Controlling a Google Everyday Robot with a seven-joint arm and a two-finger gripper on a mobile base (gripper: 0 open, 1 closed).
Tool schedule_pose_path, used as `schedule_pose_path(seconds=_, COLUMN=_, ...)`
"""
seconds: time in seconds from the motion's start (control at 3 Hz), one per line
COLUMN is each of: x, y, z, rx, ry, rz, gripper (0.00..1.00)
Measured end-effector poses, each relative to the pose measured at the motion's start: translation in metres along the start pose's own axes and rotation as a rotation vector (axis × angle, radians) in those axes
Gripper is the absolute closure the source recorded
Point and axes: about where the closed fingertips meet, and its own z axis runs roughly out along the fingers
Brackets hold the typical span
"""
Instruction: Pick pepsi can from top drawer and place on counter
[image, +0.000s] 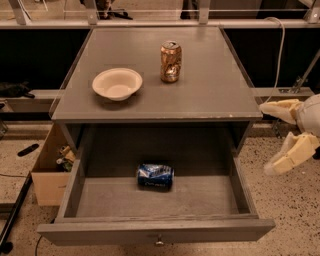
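Note:
The blue pepsi can (155, 176) lies on its side in the middle of the open top drawer (85, 200), whose front panel with a small round knob (159, 242) is nearest the camera. The grey counter (210, 90) sits above the drawer. My gripper (270, 137) is at the right edge of the view, beside the cabinet's right front corner, well to the right of the can. Its two cream fingers (290, 152) are spread apart and hold nothing.
A white bowl (117, 83) and a copper-coloured can (170, 61) stand on the counter. A cardboard box (50, 167) with items sits on the floor left of the cabinet. A cable (278, 55) hangs at the right. A rail runs behind the counter.

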Motion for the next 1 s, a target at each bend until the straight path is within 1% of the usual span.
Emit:
schedule_pose_path(seconds=0.33, x=0.001, y=0.001, z=0.002, rx=0.006, ry=-0.003, rz=0.004, gripper=0.00)
schedule_pose_path(seconds=0.67, x=0.008, y=0.009, z=0.027, rx=0.070, ry=-0.032, rz=0.042, gripper=0.00)
schedule_pose_path(seconds=1.0, x=0.023, y=0.028, z=0.064, rx=0.110, ry=-0.054, rz=0.094, gripper=0.00)
